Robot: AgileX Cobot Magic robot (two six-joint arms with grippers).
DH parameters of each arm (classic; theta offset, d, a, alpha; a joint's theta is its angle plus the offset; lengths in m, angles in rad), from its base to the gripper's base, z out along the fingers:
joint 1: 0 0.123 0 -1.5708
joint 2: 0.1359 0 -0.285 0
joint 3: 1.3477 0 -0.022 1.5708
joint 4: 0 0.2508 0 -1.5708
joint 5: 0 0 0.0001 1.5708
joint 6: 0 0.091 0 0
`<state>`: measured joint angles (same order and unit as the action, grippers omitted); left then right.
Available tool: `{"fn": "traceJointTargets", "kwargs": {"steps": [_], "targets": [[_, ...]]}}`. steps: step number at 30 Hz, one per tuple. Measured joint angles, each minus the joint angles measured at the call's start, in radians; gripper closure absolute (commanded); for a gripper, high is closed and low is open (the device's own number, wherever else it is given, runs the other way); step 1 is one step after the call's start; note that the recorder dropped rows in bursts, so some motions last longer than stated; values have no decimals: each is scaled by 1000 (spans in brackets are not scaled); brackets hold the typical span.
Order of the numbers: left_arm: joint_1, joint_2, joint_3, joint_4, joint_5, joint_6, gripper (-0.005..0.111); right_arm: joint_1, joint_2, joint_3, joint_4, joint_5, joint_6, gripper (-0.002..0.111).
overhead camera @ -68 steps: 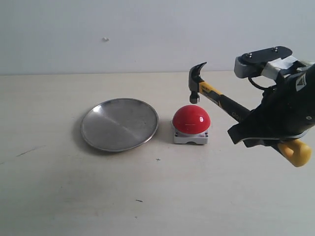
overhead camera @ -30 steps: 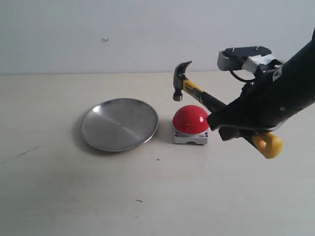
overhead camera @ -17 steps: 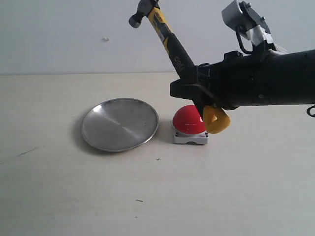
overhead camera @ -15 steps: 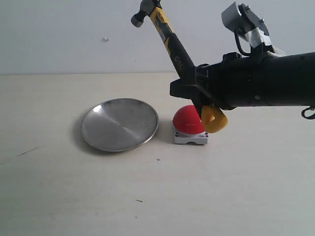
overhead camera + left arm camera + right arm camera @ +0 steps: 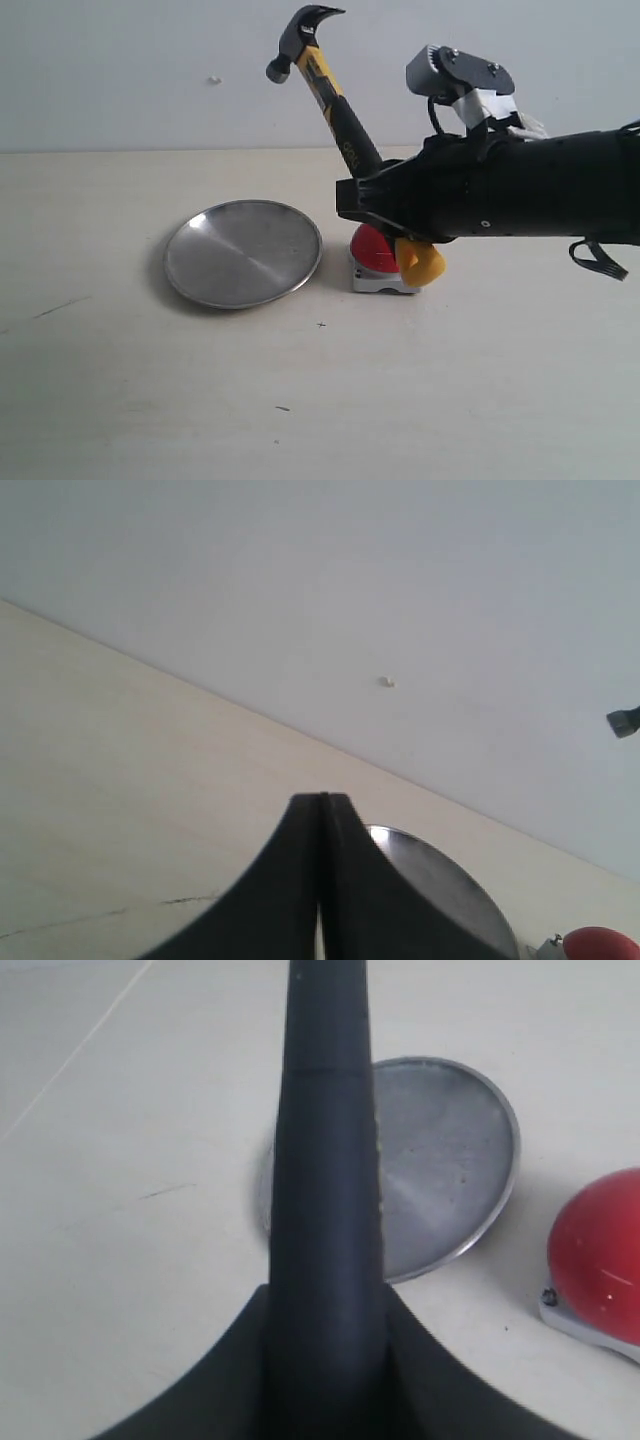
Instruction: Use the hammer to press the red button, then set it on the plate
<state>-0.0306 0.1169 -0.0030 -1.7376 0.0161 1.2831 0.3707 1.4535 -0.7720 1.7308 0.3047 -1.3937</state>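
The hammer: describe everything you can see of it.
The hammer is a claw hammer: dark steel head, yellow neck, black handle with yellow lettering, yellow butt. The right hand grips its lower handle, holding it off the table. It stands tilted, head high and leaning toward the plate, butt low in front of the red button; contact cannot be told.

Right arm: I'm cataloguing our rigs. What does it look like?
Bulky matte black arm, no legible markings. A black rounded module on a white bracket sits on top; a thin black cable loops beneath. Its fingers are smooth black.
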Motion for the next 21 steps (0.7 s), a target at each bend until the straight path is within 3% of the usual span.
{"fn": "traceJointTargets", "kwargs": {"steps": [12, 21], "targets": [[0, 0, 0, 0, 0, 0, 107, 0, -113, 117, 8, -146, -76, 108], [0, 0, 0, 0, 0, 0, 107, 0, -161, 159, 12, -144, -106, 108]]}}
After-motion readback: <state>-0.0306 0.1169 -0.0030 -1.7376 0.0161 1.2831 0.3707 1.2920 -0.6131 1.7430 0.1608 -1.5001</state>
